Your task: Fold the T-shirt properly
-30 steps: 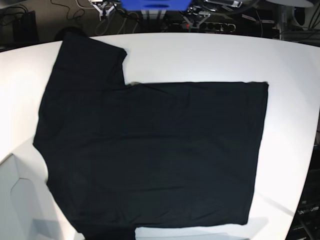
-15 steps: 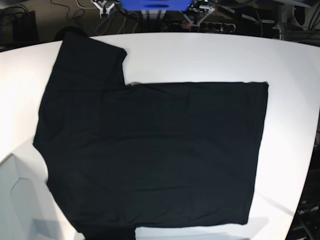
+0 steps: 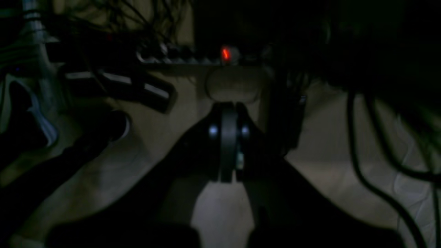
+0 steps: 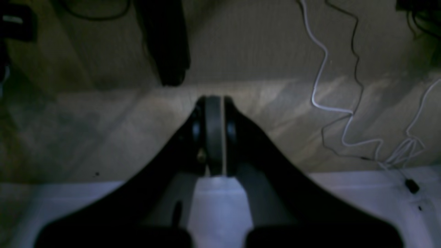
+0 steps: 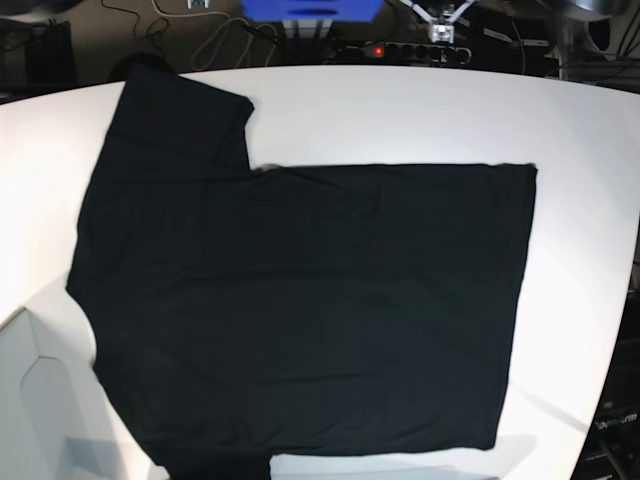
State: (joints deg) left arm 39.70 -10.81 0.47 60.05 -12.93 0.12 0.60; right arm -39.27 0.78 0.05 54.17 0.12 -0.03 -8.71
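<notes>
The black T-shirt (image 5: 300, 310) lies spread flat on the white table (image 5: 400, 110), plain side up. One sleeve (image 5: 175, 120) points to the far left, and the other runs off the bottom edge. Neither print nor tag shows. My left gripper (image 5: 440, 18) hangs behind the table's far edge, away from the cloth. In its wrist view the left gripper (image 3: 229, 107) is shut and empty above the dark floor. My right gripper (image 4: 215, 101) is also shut and empty, over the floor just past the table's edge (image 4: 344, 193).
A power strip with a red light (image 5: 405, 50) and tangled cables lie on the floor behind the table. A blue object (image 5: 310, 8) stands at the back centre. White cables (image 4: 320, 79) trail over the floor. A white angular panel (image 5: 30, 400) sits at the lower left.
At the back edge, the left gripper has shifted right and up. The right gripper has drawn back almost out of the base view. The T-shirt has not moved.
</notes>
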